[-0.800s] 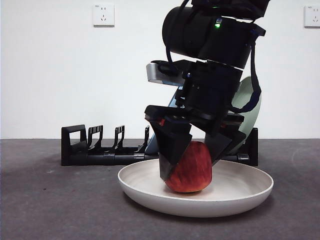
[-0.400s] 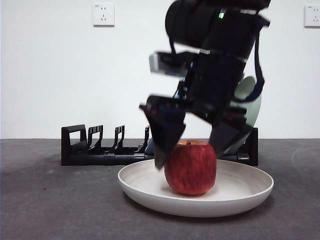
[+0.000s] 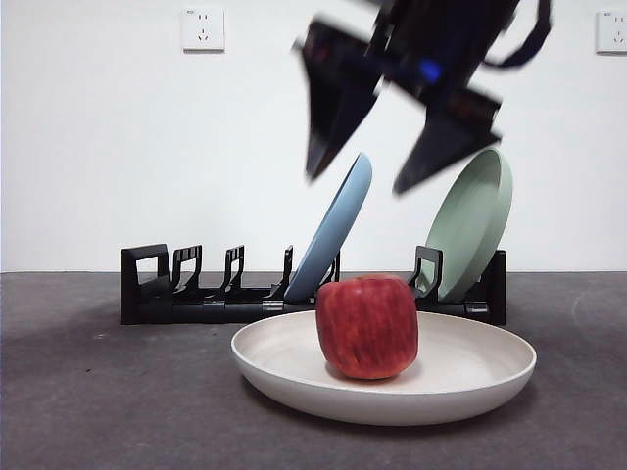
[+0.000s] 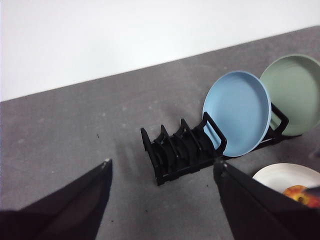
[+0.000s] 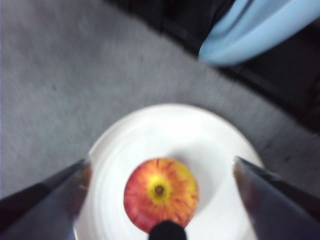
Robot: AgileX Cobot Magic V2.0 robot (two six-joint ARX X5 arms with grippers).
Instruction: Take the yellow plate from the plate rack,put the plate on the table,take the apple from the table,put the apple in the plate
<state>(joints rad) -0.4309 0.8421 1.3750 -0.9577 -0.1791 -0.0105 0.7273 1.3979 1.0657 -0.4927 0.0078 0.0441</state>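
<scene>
1 apple (image 3: 367, 326) in yellow plate (image 3: 294, 372); no writing legible

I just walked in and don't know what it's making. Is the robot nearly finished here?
It looks essentially done. The yellow plate lies on the table, and the apple sits in it, free of any grip. The right gripper is above the apple, jaws open. Nothing visibly remains.

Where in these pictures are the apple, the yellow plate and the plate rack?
apple (image 3: 367, 327), front view, middle of its red side.
yellow plate (image 3: 480, 384), front view, outer wall near the rim.
plate rack (image 4: 175, 152), left wrist view, empty upright holders.
</scene>
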